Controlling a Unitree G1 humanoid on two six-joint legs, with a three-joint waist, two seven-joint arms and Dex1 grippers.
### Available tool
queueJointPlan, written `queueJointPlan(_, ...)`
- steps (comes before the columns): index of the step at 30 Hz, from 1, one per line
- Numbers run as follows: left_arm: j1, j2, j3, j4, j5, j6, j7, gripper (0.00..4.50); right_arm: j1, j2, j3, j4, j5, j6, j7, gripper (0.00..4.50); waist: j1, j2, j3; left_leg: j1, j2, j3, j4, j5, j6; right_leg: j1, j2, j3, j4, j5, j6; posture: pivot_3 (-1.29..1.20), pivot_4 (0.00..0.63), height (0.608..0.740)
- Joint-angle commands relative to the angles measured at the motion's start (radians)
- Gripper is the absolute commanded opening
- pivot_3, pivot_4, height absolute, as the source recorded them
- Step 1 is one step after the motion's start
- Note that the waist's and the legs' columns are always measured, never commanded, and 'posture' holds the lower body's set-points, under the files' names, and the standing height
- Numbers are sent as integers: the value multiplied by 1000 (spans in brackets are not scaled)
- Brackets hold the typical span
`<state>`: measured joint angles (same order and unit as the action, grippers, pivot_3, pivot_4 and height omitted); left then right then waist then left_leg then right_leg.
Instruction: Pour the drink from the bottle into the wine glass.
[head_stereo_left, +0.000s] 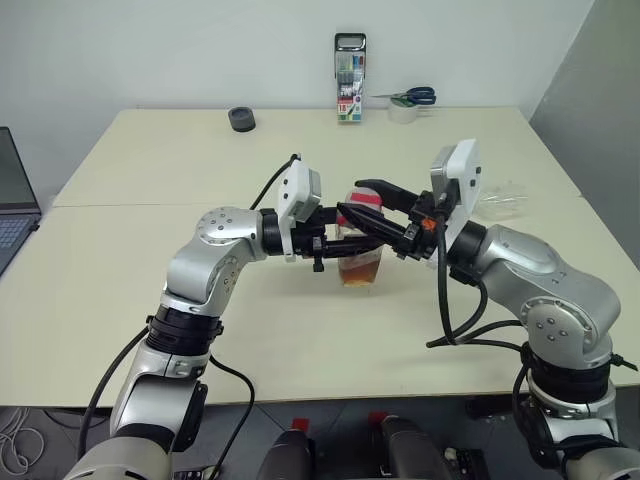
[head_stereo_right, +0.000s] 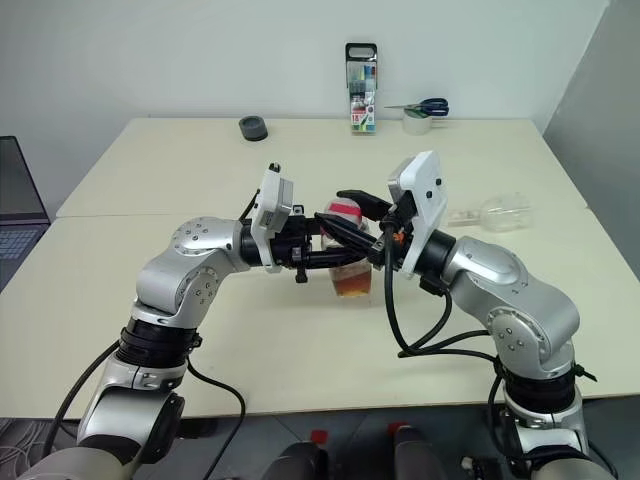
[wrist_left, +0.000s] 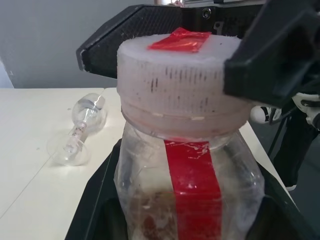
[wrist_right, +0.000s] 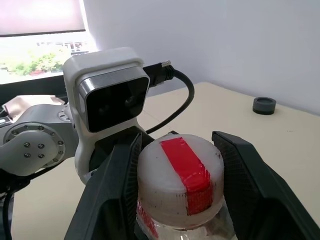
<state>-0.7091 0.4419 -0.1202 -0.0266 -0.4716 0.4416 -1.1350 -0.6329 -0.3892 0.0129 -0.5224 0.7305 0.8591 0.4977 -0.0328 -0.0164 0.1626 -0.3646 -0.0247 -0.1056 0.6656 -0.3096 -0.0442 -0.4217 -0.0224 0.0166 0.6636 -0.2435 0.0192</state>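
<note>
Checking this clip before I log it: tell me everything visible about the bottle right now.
The bottle is small, clear plastic and wide-bodied, with a broad white cap crossed by red tape and a red strip down its side. Amber-brown drink fills only its lower part. It is held upright in the air over the middle of the table. The left gripper is shut on its body, and the right gripper has a finger on each side of the cap, which is still on.

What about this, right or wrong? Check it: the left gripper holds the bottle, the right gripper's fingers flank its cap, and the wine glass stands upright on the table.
Wrong in one respect: the wine glass lies on its side on the table, as the left wrist view shows. The rest stands.
</note>
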Motion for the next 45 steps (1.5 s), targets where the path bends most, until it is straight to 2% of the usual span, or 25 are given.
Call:
queueJointPlan(1, -29, 17, -14, -74, -57, 25, -78, 1844, -140, 6, -16, 148, 75, -59, 193, 1941, -5, 0, 0, 0, 0, 1, 0, 0, 0, 0, 1, 0, 0, 0, 0, 0, 150, 740)
queueJointPlan(5, -59, 38, -20, -119, -126, 99, -140, 1844, -271, 4, 90, 331, 33, -99, 449, 1941, -10, 1, 0, 0, 1, 1, -1, -2, 4, 0, 2, -1, 0, 0, 0, 0, 150, 740)
queueJointPlan(9, -59, 53, -29, -140, -138, 122, -172, 1844, -347, 16, 125, 458, 4, -108, 573, 1941, -11, 1, 0, 0, 1, 0, 0, -2, 3, 0, 1, -1, 0, 0, 0, 0, 150, 740)
queueJointPlan(12, -57, 54, -27, -141, -136, 124, -176, 1844, -361, 8, 125, 498, -20, -114, 620, 2970, -9, 1, 0, 0, 0, 0, 0, -1, 2, 0, 0, 0, 0, 0, 0, 0, 150, 740)
queueJointPlan(16, -56, 51, -15, -121, -116, 103, -155, 1844, -325, -90, 77, 469, -4, -65, 646, 4380, 2, 0, 1, -1, 0, -1, 1, 0, 0, 0, -1, -1, -1, 0, 0, 0, 150, 740)
queueJointPlan(22, -49, 51, 13, -115, -113, 98, -100, 1844, -210, -169, -71, 220, 110, 75, 448, 4471, 3, 0, 1, -1, 0, -1, 0, 0, 0, -1, -4, 0, -1, 0, 0, 0, 150, 740)
queueJointPlan(25, -44, 44, 24, -99, -103, 86, -67, 1844, -142, -158, -115, 95, 111, 94, 302, 4471, 0, 1, 1, 0, 1, -1, -1, 0, 0, -1, -4, 0, 0, 0, 0, 0, 150, 740)
queueJointPlan(31, -49, 39, 28, -62, -85, 57, -40, 1844, -63, -112, -131, -58, 164, 126, 112, 4471, 1, 1, 1, 0, 1, 0, 0, 0, 0, 0, -3, 0, 0, 0, 0, 0, 150, 740)
queueJointPlan(37, -58, 28, 21, -50, -79, 46, -33, 1844, -68, -39, -63, -66, 100, 77, -9, 4471, 1, 1, 1, 0, 1, -1, 0, 0, 0, 0, -2, 0, 0, 0, 0, 0, 150, 740)
queueJointPlan(45, -55, 29, 22, -61, -79, 47, -29, 1844, -70, -23, -10, -21, 4, -8, -21, 4471, 1, 1, 1, 0, 0, 0, 0, 0, 0, 0, 0, 0, 0, 0, 0, 0, 150, 740)
